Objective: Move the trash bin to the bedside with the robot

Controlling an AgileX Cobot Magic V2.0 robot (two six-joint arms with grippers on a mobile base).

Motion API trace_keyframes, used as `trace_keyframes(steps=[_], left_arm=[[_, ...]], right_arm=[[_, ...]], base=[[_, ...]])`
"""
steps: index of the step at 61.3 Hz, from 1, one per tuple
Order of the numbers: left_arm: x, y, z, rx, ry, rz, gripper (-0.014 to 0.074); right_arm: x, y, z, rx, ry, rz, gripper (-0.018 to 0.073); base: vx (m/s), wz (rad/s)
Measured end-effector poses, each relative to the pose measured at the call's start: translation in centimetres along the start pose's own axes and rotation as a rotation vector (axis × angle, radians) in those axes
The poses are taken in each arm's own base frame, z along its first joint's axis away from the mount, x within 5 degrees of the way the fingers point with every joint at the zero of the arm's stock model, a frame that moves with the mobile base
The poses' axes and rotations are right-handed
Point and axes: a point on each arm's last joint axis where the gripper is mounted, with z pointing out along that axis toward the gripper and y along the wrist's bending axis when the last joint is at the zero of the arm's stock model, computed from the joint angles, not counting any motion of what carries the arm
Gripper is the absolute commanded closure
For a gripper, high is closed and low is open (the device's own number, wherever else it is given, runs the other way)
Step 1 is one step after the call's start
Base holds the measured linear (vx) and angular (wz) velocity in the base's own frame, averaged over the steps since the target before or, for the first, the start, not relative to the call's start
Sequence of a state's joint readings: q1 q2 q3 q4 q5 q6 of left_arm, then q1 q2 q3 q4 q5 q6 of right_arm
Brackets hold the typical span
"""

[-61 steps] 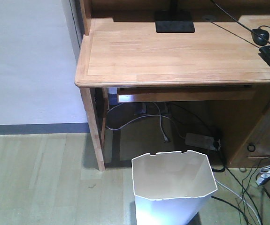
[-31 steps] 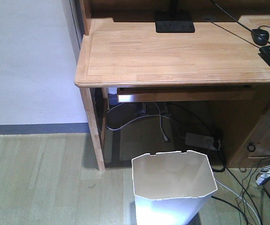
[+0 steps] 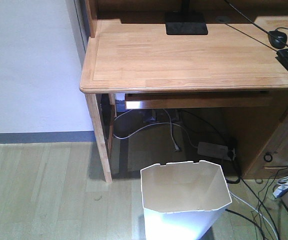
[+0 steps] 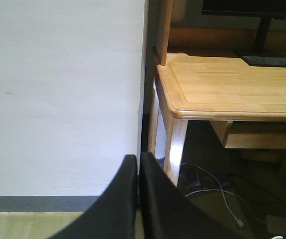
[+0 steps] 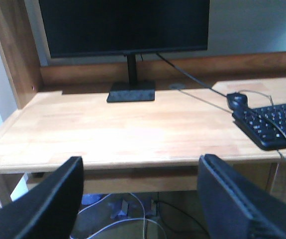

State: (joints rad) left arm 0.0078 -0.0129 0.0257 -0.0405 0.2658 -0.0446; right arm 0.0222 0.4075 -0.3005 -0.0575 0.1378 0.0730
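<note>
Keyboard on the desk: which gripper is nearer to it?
Right, probably. The right gripper sits before the desk, the keyboard ahead to its right. The left gripper faces the wall by the desk's left corner; no keyboard in its view.

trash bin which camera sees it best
The exterior front-facing view: the trash bin stands on the floor before the desk, rim and inside visible, base cut off. The left wrist view shows only a sliver of its rim, the right wrist view none of it; both face the desk.

Readable text: none in any view.
Black flat keyboard (image 5: 274, 124), beyond the right gripper (image 5: 140, 164): key marks too blurred.
</note>
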Motion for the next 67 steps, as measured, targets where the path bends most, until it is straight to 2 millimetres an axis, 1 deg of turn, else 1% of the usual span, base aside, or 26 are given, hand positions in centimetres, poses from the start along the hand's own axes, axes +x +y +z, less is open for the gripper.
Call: trace_keyframes(steps=[4, 10, 25, 35, 46, 62, 67], left_arm=[[0.0, 0.0, 0.0, 0.000, 0.000, 0.000, 0.0602], [0.0, 0.0, 0.0, 0.000, 0.000, 0.000, 0.0602], [0.0, 0.0, 0.0, 0.000, 0.000, 0.000, 0.0602], [0.0, 0.0, 0.0, 0.000, 0.000, 0.000, 0.0602], [0.0, 0.0, 0.0, 0.000, 0.000, 0.000, 0.0602], [0.0, 0.0, 0.0, 0.000, 0.000, 0.000, 0.0602], [0.0, 0.0, 0.0, 0.000, 0.000, 0.000, 0.0602]], right_arm=[[-0.7, 0.0, 0.5, 0.001, 0.020, -0.021, 0.0073], [-1.6, 0.0, 1.7, 0.004, 0.104, -0.036, 0.0073], [-2.0, 0.0, 5.4, 0.012, 0.376, -0.038, 0.0073], [-2.1, 0.0, 7.6, 0.015, 0.505, -0.041, 0.0073], [-1.3, -0.1, 9.9, 0.004, 0.617, -0.081, 0.0073], [1.2, 0.2, 12.7, -0.048, 0.784, -0.131, 0.0073], [2.3, 0.3, 13.5, -0.077, 0.832, -0.138, 0.0073]], base=[[0.00, 0.00], [0.00, 0.00], [0.00, 0.00], [0.00, 0.00], [0.00, 0.00], [0.00, 0.00], [0.00, 0.00]])
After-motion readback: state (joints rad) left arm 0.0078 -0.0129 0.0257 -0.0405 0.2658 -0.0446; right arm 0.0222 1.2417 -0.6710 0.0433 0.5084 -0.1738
